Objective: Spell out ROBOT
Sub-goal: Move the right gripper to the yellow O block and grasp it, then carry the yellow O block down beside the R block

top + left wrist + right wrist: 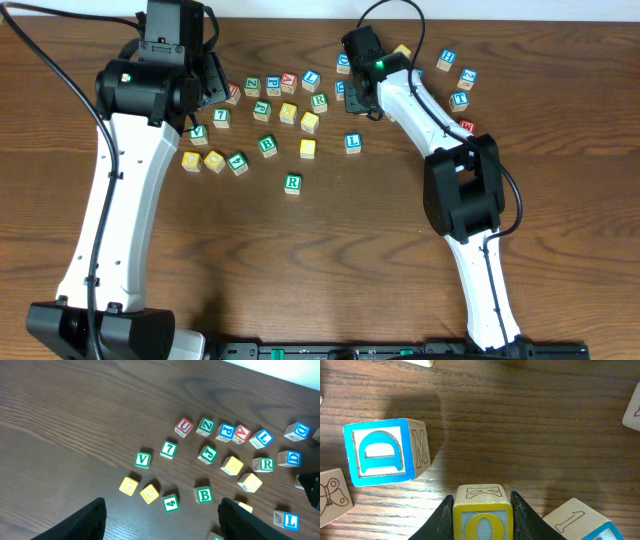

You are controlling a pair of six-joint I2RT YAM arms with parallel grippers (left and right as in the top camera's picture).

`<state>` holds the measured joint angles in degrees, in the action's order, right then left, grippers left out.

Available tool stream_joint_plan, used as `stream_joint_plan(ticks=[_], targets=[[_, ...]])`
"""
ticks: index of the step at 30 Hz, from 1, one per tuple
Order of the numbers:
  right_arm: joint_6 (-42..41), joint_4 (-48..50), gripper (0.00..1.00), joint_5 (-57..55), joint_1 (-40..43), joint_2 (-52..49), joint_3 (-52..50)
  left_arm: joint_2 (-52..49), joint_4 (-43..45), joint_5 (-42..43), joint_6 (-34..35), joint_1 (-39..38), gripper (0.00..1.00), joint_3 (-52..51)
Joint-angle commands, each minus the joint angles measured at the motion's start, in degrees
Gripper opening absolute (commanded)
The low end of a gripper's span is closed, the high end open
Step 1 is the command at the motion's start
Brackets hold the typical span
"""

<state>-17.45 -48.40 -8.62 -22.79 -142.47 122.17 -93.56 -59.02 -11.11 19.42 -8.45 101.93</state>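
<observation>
My right gripper [482,496] is shut on a yellow O cube [482,510], one finger pressed against each side; the cube's top face shows the O. From overhead this gripper [354,98] sits at the back of the table, among the blue cubes. A green R cube [292,183] stands alone nearer the front, with a green B cube [267,145] behind it to the left. A plain yellow cube [308,148] lies beside them. My left gripper [162,501] hangs open above the left cluster, holding nothing.
A blue D cube [380,452] lies just left of the held cube, and a cube marked 1 [575,517] lies at its right. Another green R [266,464], a green 4 [170,503] and several yellow, red and blue cubes are scattered across the back.
</observation>
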Motion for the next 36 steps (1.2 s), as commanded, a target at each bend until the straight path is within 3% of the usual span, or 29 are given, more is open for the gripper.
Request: stream_joint_plan(ticks=[1, 12, 22, 36], targets=[[-0.1, -0.6, 0.25, -0.3, 0.0, 1.9, 0.0, -0.4, -0.3, -1.0, -0.5, 0.1, 0.71, 0.0], [0.9, -3.1, 0.21, -0.2, 0.0, 7.8, 0.0, -0.4, -0.3, -1.0, -0.5, 0.1, 0.71, 0.0], [1.4, -12.1, 0.22, 4.2, -1.2, 14.9, 0.0, -0.4, 0.1, -1.0, -0.5, 0.2, 0.71, 0.0], [-1.0, -23.2, 0.17, 10.5, -8.4, 11.9, -0.3, -1.1, 3.9, -1.0, -0.5, 3.5, 0.71, -0.2]])
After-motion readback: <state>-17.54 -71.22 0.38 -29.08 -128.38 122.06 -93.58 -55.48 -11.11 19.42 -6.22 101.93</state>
